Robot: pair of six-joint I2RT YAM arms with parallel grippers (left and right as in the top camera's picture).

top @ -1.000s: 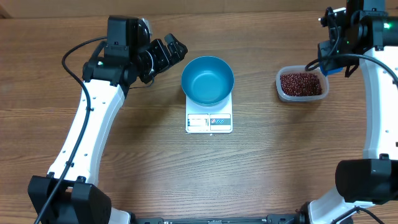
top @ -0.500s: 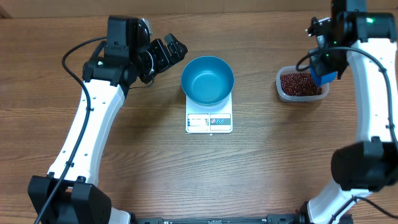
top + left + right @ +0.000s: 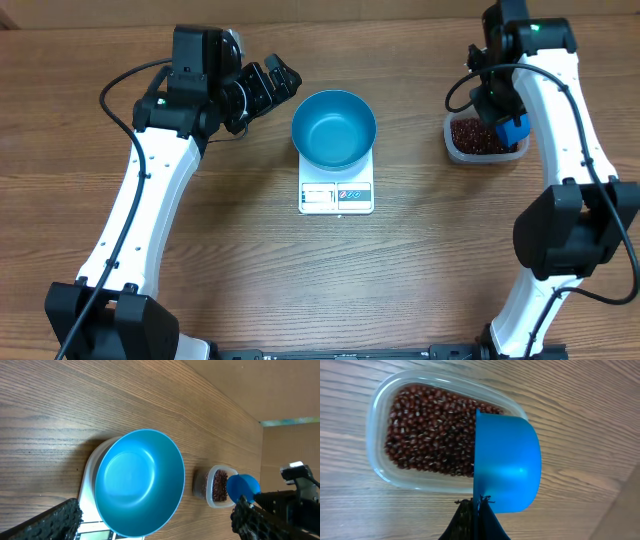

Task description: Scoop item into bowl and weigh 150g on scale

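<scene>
1. Overhead: the deep round bright blue bowl sits empty on the small white square digital scale, mid-worktop. My left pincer hangs at the bowl's 10 o'clock, fingers spread wide, holding nothing. At the bowl's 3 o'clock, well apart, is the clear rounded-rectangular plastic tub of small dark red-brown beans. My right pincer is over it, clamped on the small blue plastic scoop.
2. Left wrist: the bowl's inside is bare. The tub and scoop lie beyond it, towards 3 o'clock.
3. Right wrist: the scoop is on edge over the tub's 3 o'clock end, its rim towards the heap. I cannot tell whether it touches the beans. I judge scooping not yet done. To do it well, I should dig low from 3 towards 9 o'clock and level out before lifting. A modest load will let the weight creep up rather than overshoot.
</scene>
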